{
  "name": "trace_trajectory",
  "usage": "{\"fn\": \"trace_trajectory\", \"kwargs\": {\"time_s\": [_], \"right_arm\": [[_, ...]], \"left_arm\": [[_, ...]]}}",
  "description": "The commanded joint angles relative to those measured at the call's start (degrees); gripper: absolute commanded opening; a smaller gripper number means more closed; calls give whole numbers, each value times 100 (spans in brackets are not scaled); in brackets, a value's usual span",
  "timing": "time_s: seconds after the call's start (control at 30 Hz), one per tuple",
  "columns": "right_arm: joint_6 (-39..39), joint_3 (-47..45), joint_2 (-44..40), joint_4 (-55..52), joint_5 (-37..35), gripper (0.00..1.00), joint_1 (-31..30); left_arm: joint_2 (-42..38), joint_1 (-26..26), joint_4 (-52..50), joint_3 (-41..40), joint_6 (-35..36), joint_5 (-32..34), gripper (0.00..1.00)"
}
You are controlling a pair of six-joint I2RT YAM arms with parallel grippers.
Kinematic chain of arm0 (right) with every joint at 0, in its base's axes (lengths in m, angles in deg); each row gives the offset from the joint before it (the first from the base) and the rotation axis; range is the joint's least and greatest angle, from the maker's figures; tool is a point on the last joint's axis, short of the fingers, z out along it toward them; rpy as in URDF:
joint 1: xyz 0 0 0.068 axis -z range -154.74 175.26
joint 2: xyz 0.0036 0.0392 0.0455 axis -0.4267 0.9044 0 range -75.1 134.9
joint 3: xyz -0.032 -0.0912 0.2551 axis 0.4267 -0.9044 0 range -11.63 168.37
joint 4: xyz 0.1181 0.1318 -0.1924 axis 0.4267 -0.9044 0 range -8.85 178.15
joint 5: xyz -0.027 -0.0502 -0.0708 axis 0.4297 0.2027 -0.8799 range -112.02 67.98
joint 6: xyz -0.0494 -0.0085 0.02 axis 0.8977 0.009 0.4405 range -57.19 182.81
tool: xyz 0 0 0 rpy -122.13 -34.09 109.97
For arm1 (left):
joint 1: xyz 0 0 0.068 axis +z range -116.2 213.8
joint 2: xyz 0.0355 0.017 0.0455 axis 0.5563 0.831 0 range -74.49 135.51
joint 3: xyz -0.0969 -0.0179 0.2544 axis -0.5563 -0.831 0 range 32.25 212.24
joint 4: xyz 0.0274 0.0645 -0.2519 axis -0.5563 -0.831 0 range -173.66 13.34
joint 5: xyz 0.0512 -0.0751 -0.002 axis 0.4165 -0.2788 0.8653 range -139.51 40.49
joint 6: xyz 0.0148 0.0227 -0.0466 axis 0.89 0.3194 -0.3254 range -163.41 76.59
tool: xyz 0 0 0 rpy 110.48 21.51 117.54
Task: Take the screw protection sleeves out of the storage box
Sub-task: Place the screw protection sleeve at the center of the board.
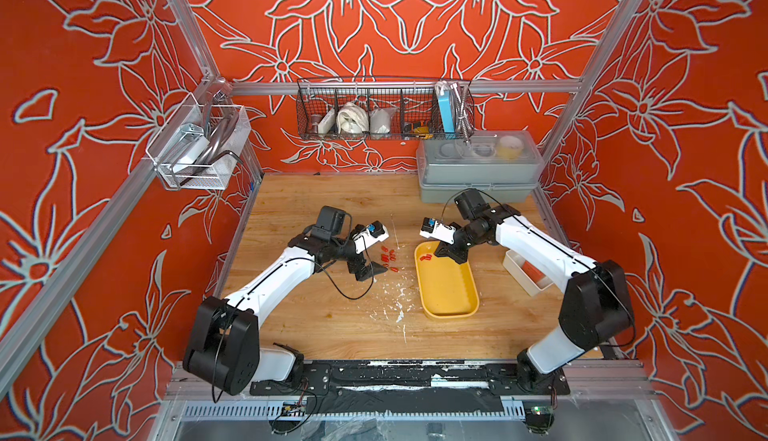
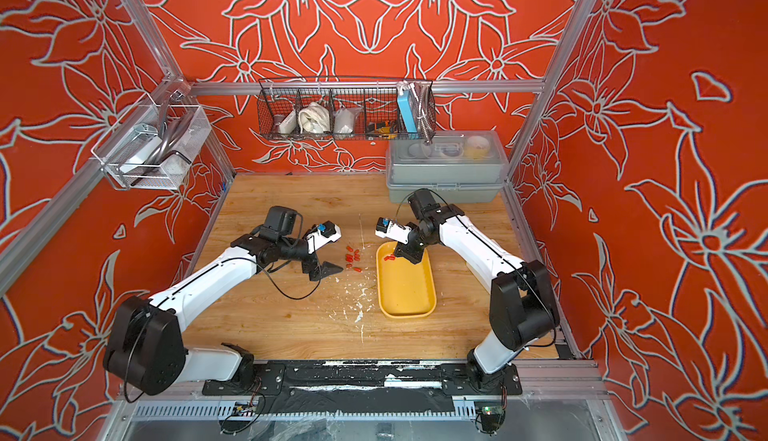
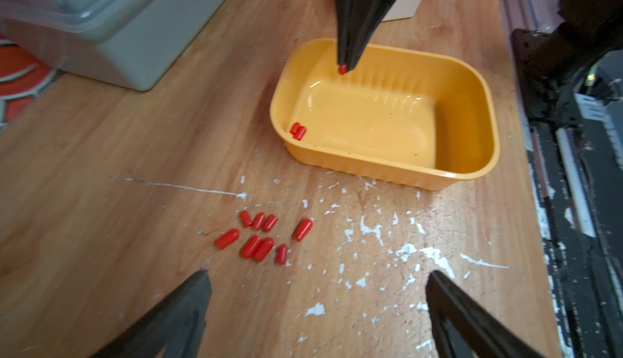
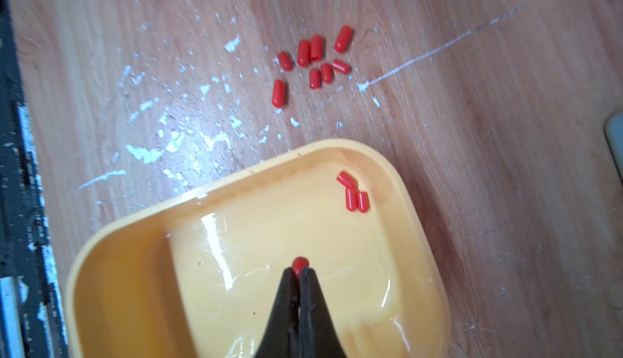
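Slightly right of centre on the wooden worktop (image 1: 332,326) lies the yellow storage box (image 1: 446,293), its long side running toward the far wall. The right gripper (image 4: 299,271) is clenched on one red screw protection sleeve (image 4: 300,264), whose rounded end protrudes beyond the tips. It hangs within the box's outline near the far end; it is clear of the floor. Three further sleeves (image 4: 352,194) lie touching one another in a far corner of the box floor. Eight loose sleeves (image 3: 263,238) form a cluster on the worktop just beside the box, between it and the left gripper (image 3: 317,278). The left gripper is released, jaws spread wide, grasping nothing. White paint flecks (image 3: 408,250) mark the wood. A grey lidded box (image 1: 478,169) stands at the far right corner.
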Motion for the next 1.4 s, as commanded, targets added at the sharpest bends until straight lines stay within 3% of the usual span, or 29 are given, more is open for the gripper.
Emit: {"fn": "trace_trajectory", "kwargs": {"time_s": [0.0, 0.33, 0.63, 0.83, 1.1, 1.37], "right_arm": [[-337, 260, -4, -404, 301, 0, -389], [-964, 848, 1102, 105, 167, 0, -1391], [-1528, 1329, 2312, 661, -659, 0, -1773], [-1700, 1668, 2889, 663, -803, 0, -1840], [-1764, 2050, 3199, 447, -795, 12, -1847], [-1634, 2142, 2786, 171, -692, 23, -1791]], "left_arm": [[-257, 184, -253, 168, 295, 644, 98], [-352, 1019, -530, 594, -332, 1029, 98], [-562, 1082, -583, 528, -429, 767, 98], [-658, 1083, -548, 441, -325, 782, 98], [-696, 1078, -613, 427, -293, 564, 98], [-731, 1078, -817, 496, -236, 347, 98]]}}
